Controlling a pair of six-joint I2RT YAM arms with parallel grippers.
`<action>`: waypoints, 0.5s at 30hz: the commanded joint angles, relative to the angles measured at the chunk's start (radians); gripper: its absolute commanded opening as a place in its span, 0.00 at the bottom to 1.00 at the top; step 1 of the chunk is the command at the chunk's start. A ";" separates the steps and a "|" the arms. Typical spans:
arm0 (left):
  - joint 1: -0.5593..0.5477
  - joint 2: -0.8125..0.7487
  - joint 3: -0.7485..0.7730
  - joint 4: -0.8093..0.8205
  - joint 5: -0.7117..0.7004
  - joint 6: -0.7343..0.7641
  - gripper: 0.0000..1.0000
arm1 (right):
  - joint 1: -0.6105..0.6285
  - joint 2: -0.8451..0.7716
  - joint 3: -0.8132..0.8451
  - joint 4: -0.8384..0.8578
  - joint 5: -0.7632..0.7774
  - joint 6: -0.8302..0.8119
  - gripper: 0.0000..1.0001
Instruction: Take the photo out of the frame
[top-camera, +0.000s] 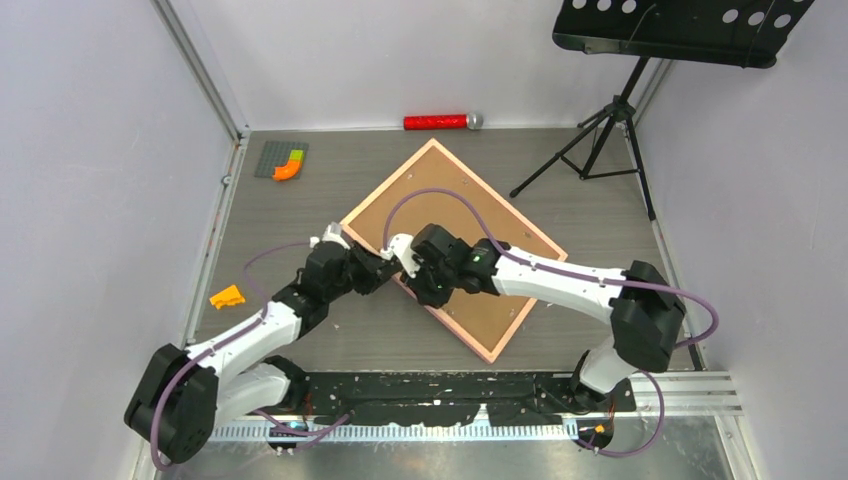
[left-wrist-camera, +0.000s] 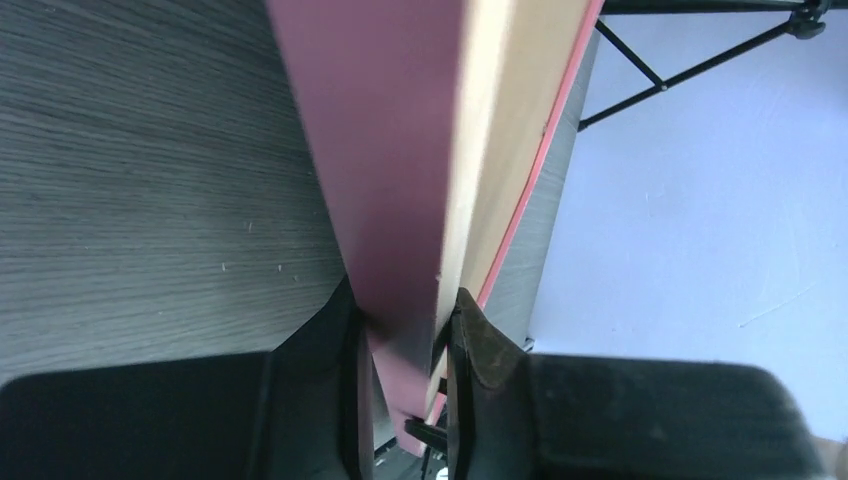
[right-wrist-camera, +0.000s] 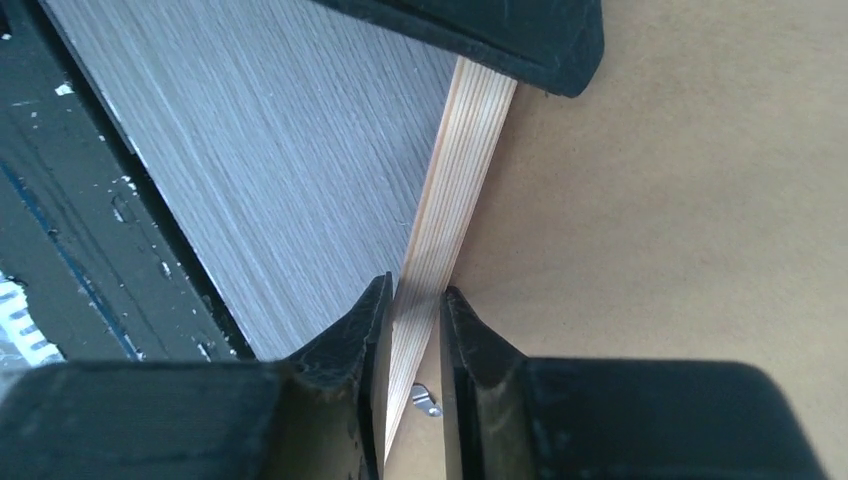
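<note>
The frame (top-camera: 503, 200) is face down as a diamond with its near-left edge held up off the grey table, its pale pink-tan rim around the plain brown backing board (top-camera: 460, 205). The photo is hidden under the board. My left gripper (top-camera: 378, 270) is shut on the frame's near-left edge; the left wrist view shows the pink face and pale wood side (left-wrist-camera: 400, 150) pinched between the fingers (left-wrist-camera: 405, 330). My right gripper (top-camera: 405, 258) sits beside it, jaws opening astride the pale wood rim (right-wrist-camera: 465, 160), gripper (right-wrist-camera: 412, 320). A small metal tab (right-wrist-camera: 427, 402) lies on the board (right-wrist-camera: 680, 250).
A red cylinder with a grey end (top-camera: 440, 121) lies at the back wall. A grey plate with an orange and green piece (top-camera: 283, 160) is at the back left. An orange block (top-camera: 228, 297) lies at the left. A music stand tripod (top-camera: 600, 135) stands at the back right.
</note>
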 joint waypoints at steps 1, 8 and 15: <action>-0.023 -0.046 0.077 -0.167 -0.093 -0.006 0.00 | 0.027 -0.116 0.041 0.124 -0.014 -0.065 0.32; -0.032 -0.084 0.265 -0.567 -0.183 -0.125 0.00 | 0.152 -0.194 -0.023 0.206 0.313 -0.155 0.83; -0.040 -0.136 0.407 -0.849 -0.260 -0.205 0.00 | 0.231 -0.186 -0.065 0.246 0.517 -0.222 0.89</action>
